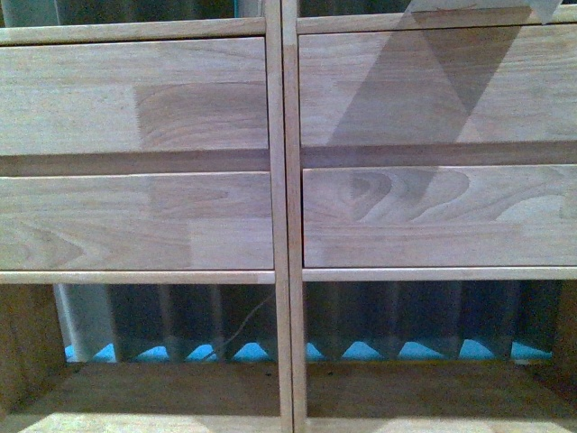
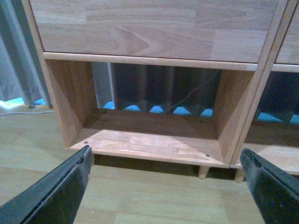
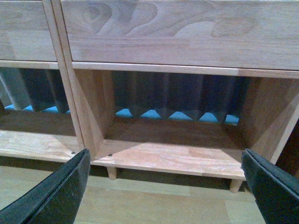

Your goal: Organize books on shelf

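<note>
The light wood shelf fills the front view: two joined columns, each with two drawer fronts and an open bottom compartment. No books show in any view. My left gripper is open, its dark fingers spread wide above the floor in front of the left column's bottom compartment. My right gripper is open too, with fingers wide apart, facing the right column's bottom compartment. Both compartments hold nothing. Nothing lies between either pair of fingers.
Short peg legs raise the shelf off a pale wood-look floor. Through the open back show grey curtains and blue patches. A thin cable hangs behind the left compartment.
</note>
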Action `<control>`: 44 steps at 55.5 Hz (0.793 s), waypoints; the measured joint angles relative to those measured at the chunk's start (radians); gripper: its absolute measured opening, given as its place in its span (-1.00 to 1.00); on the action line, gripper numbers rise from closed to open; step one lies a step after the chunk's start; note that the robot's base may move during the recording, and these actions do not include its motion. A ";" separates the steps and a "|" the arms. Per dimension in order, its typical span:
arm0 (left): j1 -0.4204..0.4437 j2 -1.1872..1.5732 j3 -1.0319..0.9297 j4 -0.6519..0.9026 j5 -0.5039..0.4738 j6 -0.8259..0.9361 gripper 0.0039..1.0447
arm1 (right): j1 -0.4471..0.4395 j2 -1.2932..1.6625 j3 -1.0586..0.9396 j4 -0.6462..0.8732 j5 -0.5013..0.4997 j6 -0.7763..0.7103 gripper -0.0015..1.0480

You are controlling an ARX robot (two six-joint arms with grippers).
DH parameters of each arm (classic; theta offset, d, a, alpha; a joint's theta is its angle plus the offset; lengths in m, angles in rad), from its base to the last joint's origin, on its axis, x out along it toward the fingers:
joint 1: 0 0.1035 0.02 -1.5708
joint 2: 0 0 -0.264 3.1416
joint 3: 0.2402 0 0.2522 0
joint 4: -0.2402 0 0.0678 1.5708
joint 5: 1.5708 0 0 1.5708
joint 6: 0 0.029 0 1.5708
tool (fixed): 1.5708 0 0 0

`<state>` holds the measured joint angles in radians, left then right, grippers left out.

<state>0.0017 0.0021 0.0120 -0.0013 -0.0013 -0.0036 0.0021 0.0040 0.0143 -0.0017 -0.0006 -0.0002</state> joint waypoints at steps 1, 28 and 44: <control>0.000 0.000 0.000 0.000 0.000 0.000 0.86 | 0.000 0.000 0.000 0.000 -0.002 0.000 0.86; 0.000 0.000 0.000 0.000 0.001 0.000 0.86 | 0.000 0.000 0.000 0.000 0.000 0.000 0.86; 0.000 0.000 0.000 0.000 0.001 0.000 0.86 | 0.000 0.000 0.000 0.000 0.000 0.000 0.86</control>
<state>0.0017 0.0021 0.0124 -0.0013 -0.0002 -0.0036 0.0021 0.0040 0.0143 -0.0021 -0.0006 -0.0002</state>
